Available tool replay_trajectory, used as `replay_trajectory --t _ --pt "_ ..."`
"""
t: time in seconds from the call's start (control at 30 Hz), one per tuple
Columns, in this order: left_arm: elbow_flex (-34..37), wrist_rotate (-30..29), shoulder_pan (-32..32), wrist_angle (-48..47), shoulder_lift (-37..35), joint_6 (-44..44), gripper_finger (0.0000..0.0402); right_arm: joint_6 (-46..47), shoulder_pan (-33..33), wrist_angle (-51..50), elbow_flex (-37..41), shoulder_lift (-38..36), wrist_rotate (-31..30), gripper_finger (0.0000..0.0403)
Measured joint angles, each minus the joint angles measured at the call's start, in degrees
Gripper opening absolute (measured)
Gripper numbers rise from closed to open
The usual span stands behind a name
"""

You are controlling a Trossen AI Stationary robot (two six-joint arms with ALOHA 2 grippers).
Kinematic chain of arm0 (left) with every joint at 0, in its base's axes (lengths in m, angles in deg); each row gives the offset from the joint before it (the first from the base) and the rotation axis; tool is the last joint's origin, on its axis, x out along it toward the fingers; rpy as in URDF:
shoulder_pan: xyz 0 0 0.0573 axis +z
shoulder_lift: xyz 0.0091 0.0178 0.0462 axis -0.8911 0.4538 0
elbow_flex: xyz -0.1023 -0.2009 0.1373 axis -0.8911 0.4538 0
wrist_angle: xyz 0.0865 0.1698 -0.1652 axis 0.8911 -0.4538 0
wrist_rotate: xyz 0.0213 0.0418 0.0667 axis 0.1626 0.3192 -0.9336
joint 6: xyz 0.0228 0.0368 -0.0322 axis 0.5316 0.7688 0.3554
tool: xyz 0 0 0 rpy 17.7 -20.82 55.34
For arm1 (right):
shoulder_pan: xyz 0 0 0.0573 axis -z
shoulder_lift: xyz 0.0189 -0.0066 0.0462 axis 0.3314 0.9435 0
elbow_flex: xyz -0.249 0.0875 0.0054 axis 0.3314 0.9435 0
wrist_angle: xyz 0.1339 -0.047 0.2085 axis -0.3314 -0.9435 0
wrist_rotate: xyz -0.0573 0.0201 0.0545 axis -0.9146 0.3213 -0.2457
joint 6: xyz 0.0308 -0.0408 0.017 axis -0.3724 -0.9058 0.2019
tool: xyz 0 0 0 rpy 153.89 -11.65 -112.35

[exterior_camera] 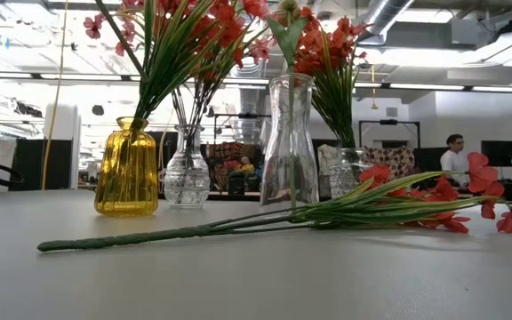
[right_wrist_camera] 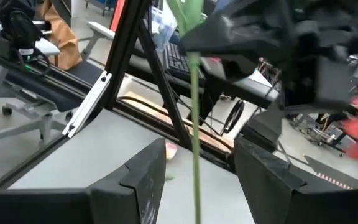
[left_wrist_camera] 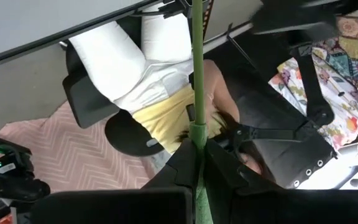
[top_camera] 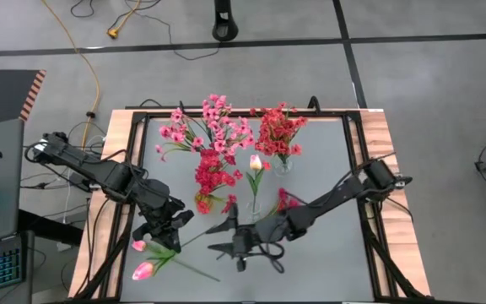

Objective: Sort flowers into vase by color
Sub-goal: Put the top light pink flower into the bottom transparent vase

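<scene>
Left claw [top_camera: 169, 226] is seen near the counter's [top_camera: 327, 262] left front part, and it is shut tight on a thin green stem [left_wrist_camera: 197, 68]. In the left wrist view, the stem is pinched between the left claw's [left_wrist_camera: 197, 146] two dark fingers. This stem belongs to a pink tulip.

Close by, toward the middle of the counter, the right claw [top_camera: 219, 237] is held with its fingers partly apart. In the right wrist view, a green stem [right_wrist_camera: 194, 124] is seen running through the gap of the right claw [right_wrist_camera: 194, 149], and neither finger is touched by it.

Another pink tulip is laid flat on the counter, just in front of the left claw. A red sprig [exterior_camera: 434, 200] is laid on the counter too. Its long stem is stretched out to one side, and its red blossoms [top_camera: 287, 200] are found beside the right arm.

Four vases are stood at the back of the counter. Red flowers [top_camera: 213, 122] are kept in the yellow vase [exterior_camera: 127, 169]. Red flowers [top_camera: 278, 128] are kept in a clear vase [exterior_camera: 349, 173] at the far right. One pale tulip [top_camera: 256, 163] is stood in the tall clear vase [exterior_camera: 289, 142]. Pink flowers [top_camera: 213, 173] are kept in the small round clear vase [exterior_camera: 187, 173].

A person [exterior_camera: 454, 156] is seen far back in the room.
</scene>
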Motion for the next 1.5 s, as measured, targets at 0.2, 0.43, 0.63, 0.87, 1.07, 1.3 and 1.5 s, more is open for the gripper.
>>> replay_trajectory --t 0.2,0.43,0.63,0.87,1.07,1.3,1.5 --pt "0.0 0.0 0.0 0.0 0.0 0.0 0.0 0.0 0.2 -0.7 -7.8 6.3 0.0 0.0217" --pt "0.0 -0.3 0.0 0.4 0.0 0.0 0.0 0.1 1.3 -3.9 -14.0 9.9 0.1 0.0217" --pt "0.0 -0.4 0.0 1.2 0.0 0.0 0.0 0.7 1.6 -6.2 -15.2 10.2 1.2 0.0212" --pt "0.0 -0.4 0.0 1.4 0.0 0.0 0.0 0.7 1.6 -7.1 -15.2 10.1 1.4 0.0147" --pt "0.0 -0.4 0.0 1.4 0.0 0.8 0.0 0.7 1.9 -7.1 -15.2 10.2 1.4 0.0058" --pt "0.0 -3.1 -0.1 1.2 0.0 3.8 0.0013 0.7 1.9 -7.4 -15.2 10.2 1.3 0.0027" --pt "0.0 -5.2 0.0 0.1 -0.1 4.6 0.007 2.2 1.9 -9.3 -15.2 10.1 1.3 0.004"
